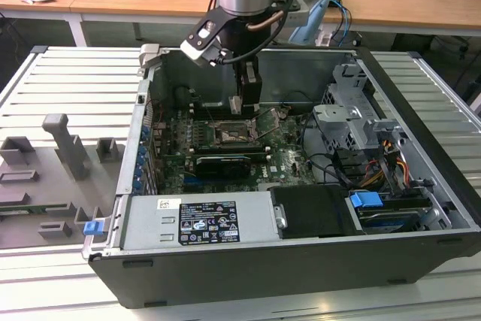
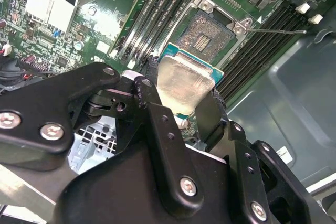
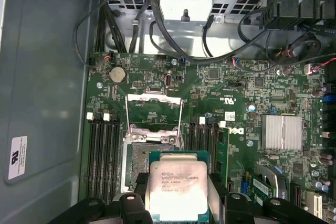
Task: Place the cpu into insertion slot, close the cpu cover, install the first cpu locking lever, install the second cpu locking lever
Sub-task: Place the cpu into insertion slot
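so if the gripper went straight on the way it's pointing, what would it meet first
Probably the insertion slot, open just beyond the cpu that the gripper holds; the cpu would touch first, though depth is unclear.

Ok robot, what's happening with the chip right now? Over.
Gripper shut on the chip. Chip over the socket, not in yet. Cover flipped open, nothing blocking.

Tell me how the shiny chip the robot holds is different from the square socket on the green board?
The cpu has a smooth, pale silver face; the insertion slot has a dark centre inside a thin metal rim. The cpu is gripped in the tool, held off the green circuit board; the insertion slot sits fixed in that board and is empty. Both are square and look about equally wide.
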